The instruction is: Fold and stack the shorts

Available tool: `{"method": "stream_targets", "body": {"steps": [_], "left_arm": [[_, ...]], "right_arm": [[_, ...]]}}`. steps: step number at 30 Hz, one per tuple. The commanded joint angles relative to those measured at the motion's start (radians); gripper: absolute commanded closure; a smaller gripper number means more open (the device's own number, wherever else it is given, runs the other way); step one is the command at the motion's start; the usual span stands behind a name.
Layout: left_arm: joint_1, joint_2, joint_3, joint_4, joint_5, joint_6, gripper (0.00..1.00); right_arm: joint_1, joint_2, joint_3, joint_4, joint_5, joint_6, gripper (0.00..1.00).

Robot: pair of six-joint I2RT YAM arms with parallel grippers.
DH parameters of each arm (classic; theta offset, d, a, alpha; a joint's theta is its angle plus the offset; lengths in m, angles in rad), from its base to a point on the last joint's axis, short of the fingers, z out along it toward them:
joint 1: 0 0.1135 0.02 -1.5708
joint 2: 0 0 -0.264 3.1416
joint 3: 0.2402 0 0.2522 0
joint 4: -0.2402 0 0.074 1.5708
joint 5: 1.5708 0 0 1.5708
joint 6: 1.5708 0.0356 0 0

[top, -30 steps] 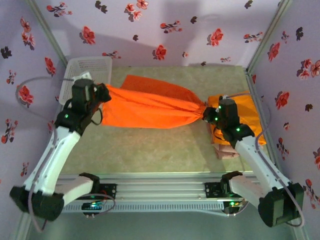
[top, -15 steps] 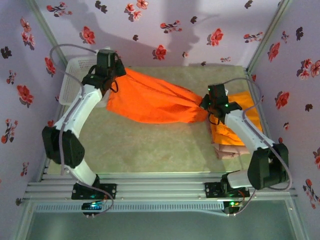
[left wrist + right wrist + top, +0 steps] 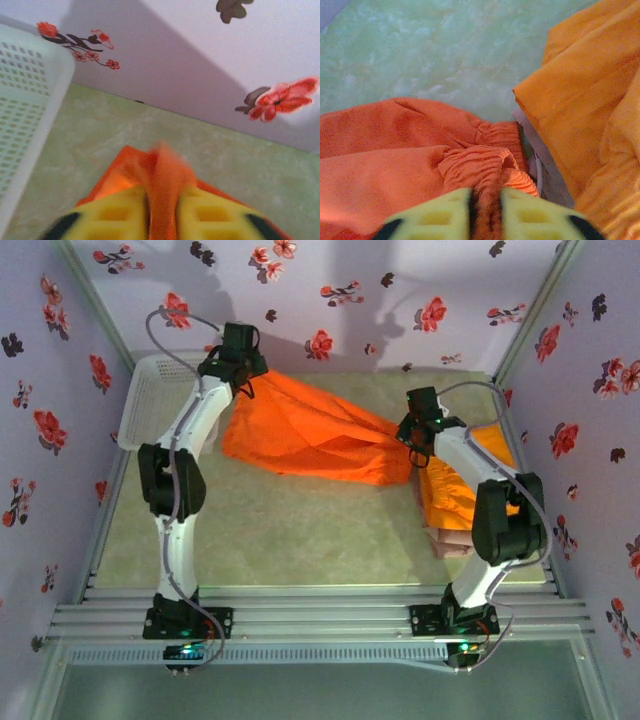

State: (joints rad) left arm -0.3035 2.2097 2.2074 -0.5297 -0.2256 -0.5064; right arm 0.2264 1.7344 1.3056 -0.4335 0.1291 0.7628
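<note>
A bright orange pair of shorts [image 3: 310, 435] lies stretched across the back of the table between my two grippers. My left gripper [image 3: 248, 375] is near the back wall, with a fold of that fabric [image 3: 160, 165] pinched between its yellow fingers [image 3: 115, 215]. My right gripper [image 3: 410, 435] holds the gathered waistband [image 3: 480, 165] at the shorts' right end. At the right a second orange pair [image 3: 455, 490] lies folded on top of a pink-beige pair [image 3: 455, 540]. The folded orange pair [image 3: 590, 90] lies just right of my right gripper [image 3: 486, 210].
A white mesh basket [image 3: 160, 395] stands at the back left, close beside my left arm, its wall [image 3: 25, 100] left of the fingers. The flowered back wall [image 3: 200, 60] is close ahead. Bare green table [image 3: 300, 530] lies in front of the shorts.
Both arms have reached away from their bases toward the back wall, carrying the orange shorts with them. The shorts now hang lower and lie spread near the back.
</note>
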Motion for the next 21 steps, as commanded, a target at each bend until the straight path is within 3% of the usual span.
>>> {"method": "stream_targets", "body": {"steps": [1, 4, 7, 10, 14, 17, 21], "left_arm": [[0.031, 0.088, 0.199, -0.108, 0.037, 0.024, 0.53], [0.034, 0.082, 0.323, -0.172, 0.100, 0.038, 0.29], [0.024, -0.067, 0.181, -0.140, 0.138, 0.024, 0.12], [0.001, -0.279, -0.161, 0.006, 0.200, -0.017, 0.01], [-0.041, -0.465, -0.589, 0.255, 0.254, -0.097, 0.01], [-0.063, -0.486, -0.770, 0.378, 0.268, -0.139, 0.01], [-0.077, -0.430, -0.883, 0.477, 0.290, -0.192, 0.01]], "right_arm": [[-0.036, 0.057, 0.126, -0.052, -0.021, 0.020, 0.55], [-0.050, 0.055, 0.216, -0.083, -0.087, 0.003, 0.23], [-0.044, -0.014, 0.196, -0.044, -0.158, 0.003, 0.08], [-0.011, -0.096, 0.093, 0.053, -0.254, 0.017, 0.01], [0.073, -0.136, -0.012, 0.087, -0.297, 0.012, 0.01], [0.130, -0.117, -0.069, 0.106, -0.315, 0.001, 0.01], [0.166, -0.053, -0.107, 0.112, -0.336, 0.005, 0.01]]}}
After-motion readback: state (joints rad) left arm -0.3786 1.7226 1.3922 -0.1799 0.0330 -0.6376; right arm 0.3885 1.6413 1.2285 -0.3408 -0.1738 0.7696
